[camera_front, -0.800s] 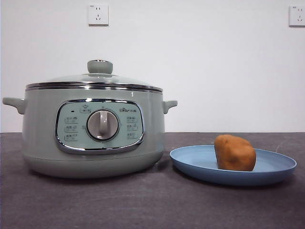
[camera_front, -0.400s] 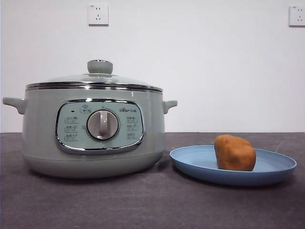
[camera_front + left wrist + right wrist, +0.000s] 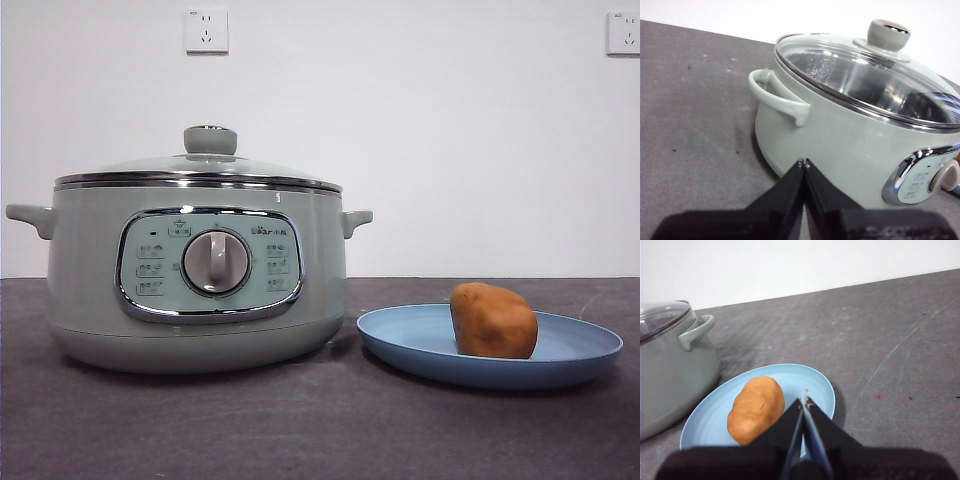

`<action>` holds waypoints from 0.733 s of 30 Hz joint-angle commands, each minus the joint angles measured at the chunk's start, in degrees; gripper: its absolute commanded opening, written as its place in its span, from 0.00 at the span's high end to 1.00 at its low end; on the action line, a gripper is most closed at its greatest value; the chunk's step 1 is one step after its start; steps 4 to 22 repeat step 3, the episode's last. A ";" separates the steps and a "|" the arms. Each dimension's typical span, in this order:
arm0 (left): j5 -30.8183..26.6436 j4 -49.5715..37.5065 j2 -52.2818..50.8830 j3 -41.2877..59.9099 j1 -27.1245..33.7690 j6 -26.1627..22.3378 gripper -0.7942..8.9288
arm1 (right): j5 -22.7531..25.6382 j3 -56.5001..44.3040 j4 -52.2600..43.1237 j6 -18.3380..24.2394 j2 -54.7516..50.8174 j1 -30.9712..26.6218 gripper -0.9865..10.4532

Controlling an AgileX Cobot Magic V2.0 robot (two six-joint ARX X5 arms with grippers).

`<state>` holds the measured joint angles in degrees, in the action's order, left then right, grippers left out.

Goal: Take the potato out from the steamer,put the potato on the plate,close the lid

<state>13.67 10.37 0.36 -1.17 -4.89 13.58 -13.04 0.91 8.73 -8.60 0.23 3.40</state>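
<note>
The sage-green steamer [image 3: 200, 270] stands at the left of the front view with the glass lid [image 3: 200, 166] seated on its rim. The orange-brown potato [image 3: 492, 320] lies on the light blue plate [image 3: 400, 340] to the steamer's right. Neither arm shows in the front view. My left gripper [image 3: 803, 162] is shut and empty, back from the steamer [image 3: 840, 145] beside its handle, with the lid [image 3: 865, 75] closed. My right gripper [image 3: 805, 399] is shut and empty, held above the near part of the plate [image 3: 805, 377], beside the potato [image 3: 756, 409].
The dark grey tabletop [image 3: 320, 430] runs in front of the pot and plate. A white wall with two sockets [image 3: 206, 30] stands behind. In the right wrist view the steamer [image 3: 670, 370] stands close to the plate's edge.
</note>
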 commanded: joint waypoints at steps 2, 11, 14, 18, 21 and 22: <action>-0.09 -0.04 -0.09 0.74 0.15 0.13 0.92 | -0.02 -0.57 0.70 -0.50 -0.13 -0.02 0.91; -0.11 -0.04 -0.09 0.74 0.15 0.13 0.92 | -0.02 -0.57 0.70 -0.50 -0.13 -0.02 0.91; -0.11 -0.04 -0.09 0.74 0.15 0.13 0.92 | -0.02 -0.57 0.70 -0.50 -0.13 -0.02 0.91; -0.11 -0.04 -0.09 0.74 0.15 0.13 0.92 | -0.02 -0.57 0.70 -0.50 -0.13 -0.02 0.91; -0.11 -0.04 -0.09 0.74 0.15 0.13 0.92 | -0.02 -0.57 0.70 -0.50 -0.13 -0.02 0.91; -0.11 -0.04 -0.09 0.74 0.15 0.13 0.92 | -0.02 -0.57 0.70 -0.50 -0.13 -0.02 0.91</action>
